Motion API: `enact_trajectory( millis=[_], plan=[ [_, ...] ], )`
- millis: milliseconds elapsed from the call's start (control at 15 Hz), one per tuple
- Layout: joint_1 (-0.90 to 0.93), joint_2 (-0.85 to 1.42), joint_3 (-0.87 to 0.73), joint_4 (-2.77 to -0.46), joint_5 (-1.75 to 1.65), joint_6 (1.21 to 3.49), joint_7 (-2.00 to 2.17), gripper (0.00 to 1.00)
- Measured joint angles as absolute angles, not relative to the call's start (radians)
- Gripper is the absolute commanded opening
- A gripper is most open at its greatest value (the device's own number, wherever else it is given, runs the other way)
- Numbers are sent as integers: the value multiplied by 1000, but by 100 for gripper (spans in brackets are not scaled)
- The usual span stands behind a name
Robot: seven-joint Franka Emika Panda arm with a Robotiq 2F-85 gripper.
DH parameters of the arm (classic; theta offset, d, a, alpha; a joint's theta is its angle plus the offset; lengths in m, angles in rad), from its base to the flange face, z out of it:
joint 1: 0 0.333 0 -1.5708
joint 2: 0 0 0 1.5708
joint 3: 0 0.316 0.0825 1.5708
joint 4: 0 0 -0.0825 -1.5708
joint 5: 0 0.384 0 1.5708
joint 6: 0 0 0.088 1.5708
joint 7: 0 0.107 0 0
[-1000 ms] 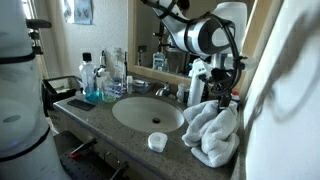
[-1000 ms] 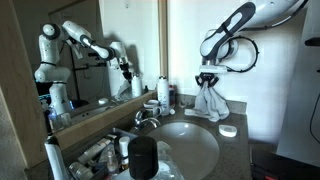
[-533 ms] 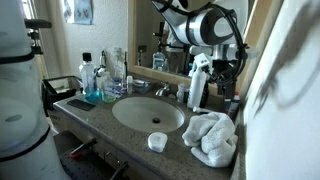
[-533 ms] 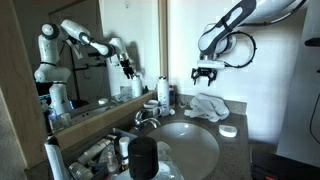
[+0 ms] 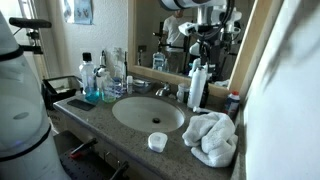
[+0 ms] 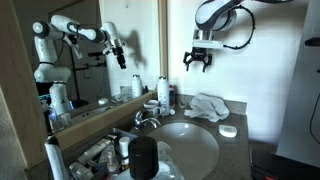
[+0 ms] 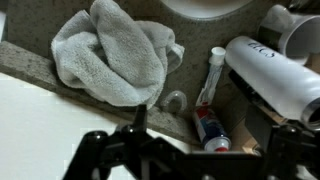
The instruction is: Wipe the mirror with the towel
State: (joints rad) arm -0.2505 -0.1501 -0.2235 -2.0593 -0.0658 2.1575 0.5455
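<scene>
Although the task calls for wiping the mirror (image 6: 60,60), the towel (image 6: 208,105) lies loose on the bench (image 6: 235,150) and the gripper (image 6: 198,62) hangs high above it with its jaws spread wide and nothing between them. I judge the step in hand to be either a release after wiping or a pause before a fresh pick; the pictures alone cannot settle which. If wiping remains, the next move calls for coming straight down over the cloth, closing on a thick fold near its crown, and lifting clear of the bottles (image 5: 197,85) before swinging toward the glass.

In an exterior view the towel (image 5: 212,137) sits at about four o'clock from the sink basin (image 5: 147,113), near the bench's edge. From the wrist view the towel (image 7: 115,50) is a pale grey terry heap, crumpled in soft overlapping folds, filling the area toward eleven o'clock, with a small tube (image 7: 211,75) and a white bottle (image 7: 268,75) lying off toward three o'clock. It looks limp and bulky, likely to sag when raised.
</scene>
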Motion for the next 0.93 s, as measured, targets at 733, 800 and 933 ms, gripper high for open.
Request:
enact_trajectory(
  millis=[733, 800, 933],
  plan=[
    [-135, -265, -22, -1913, -113, 1815, 527, 100],
    [-131, -265, -15, -1907, -114, 1806, 515, 100],
    [-122, -264, -9, -1902, -114, 1797, 496, 100]
  ],
)
